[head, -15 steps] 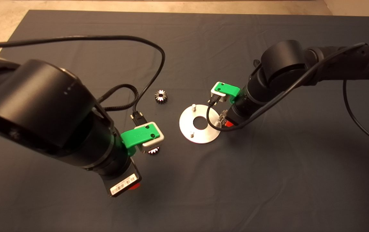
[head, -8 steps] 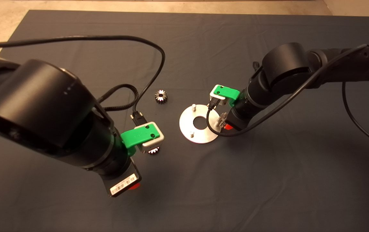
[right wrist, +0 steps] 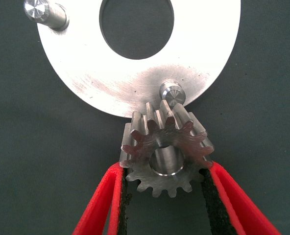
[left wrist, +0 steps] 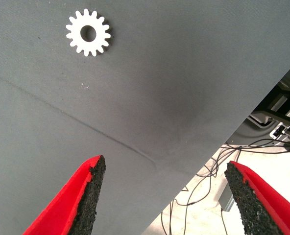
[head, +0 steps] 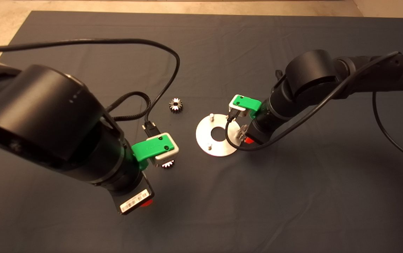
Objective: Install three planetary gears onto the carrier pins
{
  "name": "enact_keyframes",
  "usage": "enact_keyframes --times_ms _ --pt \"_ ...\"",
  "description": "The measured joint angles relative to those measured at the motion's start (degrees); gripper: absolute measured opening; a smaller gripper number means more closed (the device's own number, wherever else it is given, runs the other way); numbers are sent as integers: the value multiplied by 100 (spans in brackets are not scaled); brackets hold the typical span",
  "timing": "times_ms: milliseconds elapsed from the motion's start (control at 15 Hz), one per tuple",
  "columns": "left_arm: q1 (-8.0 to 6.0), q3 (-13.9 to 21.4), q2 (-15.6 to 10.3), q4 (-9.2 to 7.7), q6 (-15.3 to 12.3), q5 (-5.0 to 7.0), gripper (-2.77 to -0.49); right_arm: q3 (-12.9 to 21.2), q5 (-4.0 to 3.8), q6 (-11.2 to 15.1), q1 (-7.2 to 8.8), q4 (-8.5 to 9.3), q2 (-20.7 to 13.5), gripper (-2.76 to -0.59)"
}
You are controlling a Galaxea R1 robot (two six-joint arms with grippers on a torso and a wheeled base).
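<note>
Item: my right hand [right wrist: 166, 169], closed on a gear [right wrist: 167, 154], red fingers [right wrist: 103, 205] clamping its toothed rim on both sides, bore facing the wrist camera. In the head view this hand sits at the right edge of the disc [head: 205, 135], centre frame; over the last second the right arm has drawn lower and very slightly left in that view, the gear going with it. In the right wrist view the gear lies just short of the nearest pin [right wrist: 171, 93], its teeth overlapping the disc's rim, bore not yet over the pin; I judge the first install to be in the alignment stage, nothing seated. Two further pins [head: 211, 116] [head: 208, 144] stand bare on the disc. Item: my left hand [left wrist: 164, 196], open, fingers wide apart and empty, has not moved in that second; it hovers lower left of centre in the head view, above a second gear [left wrist: 88, 33] lying flat on the mat [head: 293, 196]. Item: third gear [head: 175, 105], flat on the mat, up and left of the disc, well apart from both hands. Writing: a white barcode label [head: 135, 201] on the left wrist, characters too small to read; no brand legible.
</note>
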Motion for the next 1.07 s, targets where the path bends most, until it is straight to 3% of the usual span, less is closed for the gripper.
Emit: enact_keyframes --times_ms 667,733,867,1067 --pt "0 11 0 0 0 -2 -150 -5 27 0 -40 -188 17 -244" --pt "-2 22 0 -2 0 0 -150 -5 51 0 -40 -199 17 -244" --pt "-2 28 0 -2 0 -2 -150 -5 194 0 -40 -220 18 -244" --pt "0 34 0 -3 0 -2 -150 -8 250 0 -57 -317 18 -244"
